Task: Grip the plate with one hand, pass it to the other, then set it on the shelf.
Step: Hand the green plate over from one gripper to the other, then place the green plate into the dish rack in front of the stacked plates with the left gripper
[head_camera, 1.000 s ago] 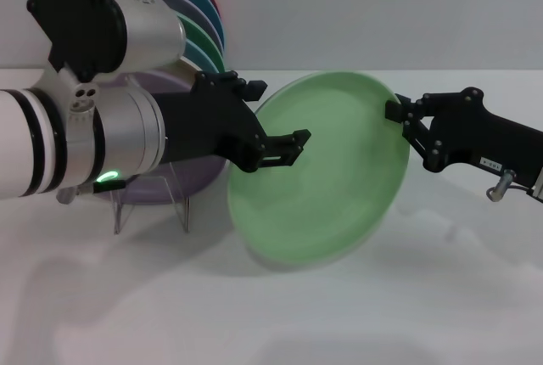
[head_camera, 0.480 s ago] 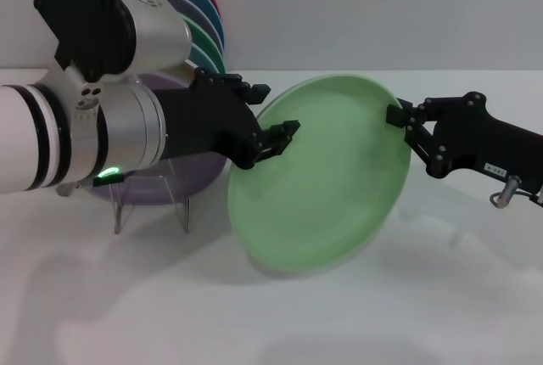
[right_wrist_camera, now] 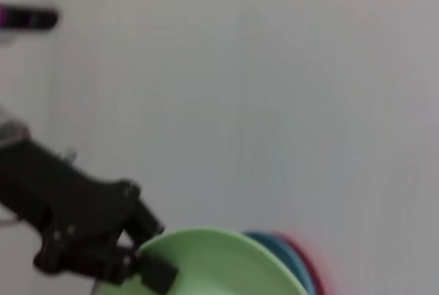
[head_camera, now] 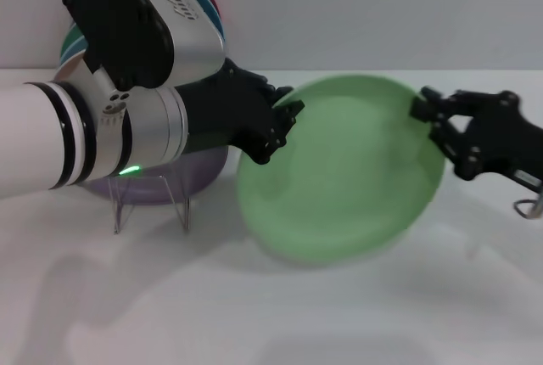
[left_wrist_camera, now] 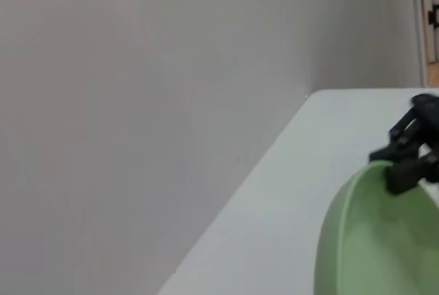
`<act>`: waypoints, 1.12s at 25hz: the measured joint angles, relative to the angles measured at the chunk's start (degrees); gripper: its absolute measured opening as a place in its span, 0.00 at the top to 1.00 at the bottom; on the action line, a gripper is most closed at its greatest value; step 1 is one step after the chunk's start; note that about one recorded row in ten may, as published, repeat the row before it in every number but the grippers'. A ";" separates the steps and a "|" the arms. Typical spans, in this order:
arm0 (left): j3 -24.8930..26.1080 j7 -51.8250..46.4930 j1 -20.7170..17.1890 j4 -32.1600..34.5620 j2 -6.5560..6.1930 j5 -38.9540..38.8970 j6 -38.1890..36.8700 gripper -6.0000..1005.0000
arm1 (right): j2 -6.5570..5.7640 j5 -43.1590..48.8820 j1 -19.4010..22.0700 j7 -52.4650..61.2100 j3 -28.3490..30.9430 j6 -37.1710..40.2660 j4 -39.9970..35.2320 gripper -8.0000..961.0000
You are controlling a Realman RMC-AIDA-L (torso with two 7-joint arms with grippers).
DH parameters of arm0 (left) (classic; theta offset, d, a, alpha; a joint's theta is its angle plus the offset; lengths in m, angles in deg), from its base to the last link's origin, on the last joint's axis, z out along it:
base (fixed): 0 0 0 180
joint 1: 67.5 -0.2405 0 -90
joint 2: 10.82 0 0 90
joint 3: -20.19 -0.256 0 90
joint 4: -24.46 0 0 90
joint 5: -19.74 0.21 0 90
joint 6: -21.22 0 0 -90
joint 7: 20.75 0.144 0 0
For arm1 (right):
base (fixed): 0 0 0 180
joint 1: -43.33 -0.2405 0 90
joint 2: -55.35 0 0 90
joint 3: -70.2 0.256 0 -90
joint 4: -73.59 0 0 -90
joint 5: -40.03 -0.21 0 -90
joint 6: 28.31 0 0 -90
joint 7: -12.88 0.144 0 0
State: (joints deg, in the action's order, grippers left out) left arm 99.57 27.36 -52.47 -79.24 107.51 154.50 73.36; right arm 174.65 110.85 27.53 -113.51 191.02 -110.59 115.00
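The pale mint-green plate (head_camera: 339,182) hangs tilted above the table between both arms. My left gripper (head_camera: 273,131), black fingers on the thick silver-and-white arm, is closing over the plate's left rim. My right gripper (head_camera: 427,110), slim and black, is shut on the right rim. In the left wrist view the plate (left_wrist_camera: 377,240) shows with the right gripper (left_wrist_camera: 410,154) clamped on its edge. In the right wrist view the plate (right_wrist_camera: 212,264) shows with the left gripper (right_wrist_camera: 140,264) on its rim.
A clear rack (head_camera: 153,204) stands on the white table at the left, behind my left arm, with a lilac plate (head_camera: 182,176) in it. Several coloured plates (head_camera: 202,0) stand upright behind the arm; they also show in the right wrist view (right_wrist_camera: 288,257).
My left gripper's fingers are closing from open onto the plate's left rim. The plate and both grippers shifted to the right, and the left arm rolled upward.
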 joint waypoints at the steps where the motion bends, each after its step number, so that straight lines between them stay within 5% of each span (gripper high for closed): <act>1: -0.11 0.26 -0.05 0.03 0.01 -0.08 -0.70 0.75 | 0.02 -1.81 0.77 -0.05 -0.04 -0.66 -0.35 0.89; 7: -1.85 2.83 -0.87 -0.22 -0.04 -0.43 -5.72 0.90 | 0.16 -12.94 3.76 1.65 2.43 -4.19 -6.39 0.83; 10: -4.16 5.65 -3.47 -1.55 -0.15 -0.58 -11.63 0.91 | 0.14 -15.87 4.58 1.79 4.86 -7.48 -9.31 0.68; 13: -13.14 19.70 -10.60 -2.61 -0.57 -0.65 -32.55 0.92 | 0.61 -22.72 6.57 2.81 11.85 -9.33 -16.59 0.55; 14: -13.14 19.70 -10.60 -2.61 -0.57 -0.65 -32.55 0.92 | 0.61 -22.72 6.57 2.81 11.85 -9.33 -16.59 0.52; 17: -22.72 32.57 -12.39 2.88 -0.71 2.64 -56.78 0.92 | 0.65 -29.30 7.43 1.24 12.65 -9.74 -21.27 0.41; 18: -28.16 34.98 -10.08 10.81 -0.58 8.93 -75.08 0.92 | 0.65 -30.13 7.67 0.70 12.35 -9.53 -21.36 0.37; 19: -28.16 34.98 -10.08 10.81 -0.58 8.93 -75.08 0.92 | 0.65 -30.13 7.67 0.70 12.35 -9.53 -21.36 0.33; 22: -31.52 30.04 -5.44 24.70 -0.48 18.82 -100.19 0.92 | 0.61 -29.91 7.16 0.63 12.02 -9.46 -21.35 0.20; 23: -30.89 21.39 -3.14 32.43 -0.99 24.83 -113.81 0.93 | 0.49 -29.82 6.63 0.38 11.40 -9.20 -21.53 0.16; 24: -30.89 21.39 -3.14 32.43 -0.99 24.83 -113.81 0.93 | 0.49 -29.82 6.63 0.38 11.40 -9.20 -21.53 0.16; 27: -26.47 -1.79 -1.72 40.76 -2.59 29.78 -126.40 0.93 | 0.39 -29.79 6.18 -0.33 10.93 -8.85 -21.65 0.16; 28: -24.67 -17.18 0.17 48.04 -4.41 30.50 -131.49 0.93 | 0.39 -29.76 6.05 -0.48 10.84 -8.66 -21.71 0.16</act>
State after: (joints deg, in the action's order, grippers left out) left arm 74.91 10.18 -52.30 -31.20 103.10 185.00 -58.13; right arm 175.04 81.09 33.58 -114.00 201.86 -119.25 93.28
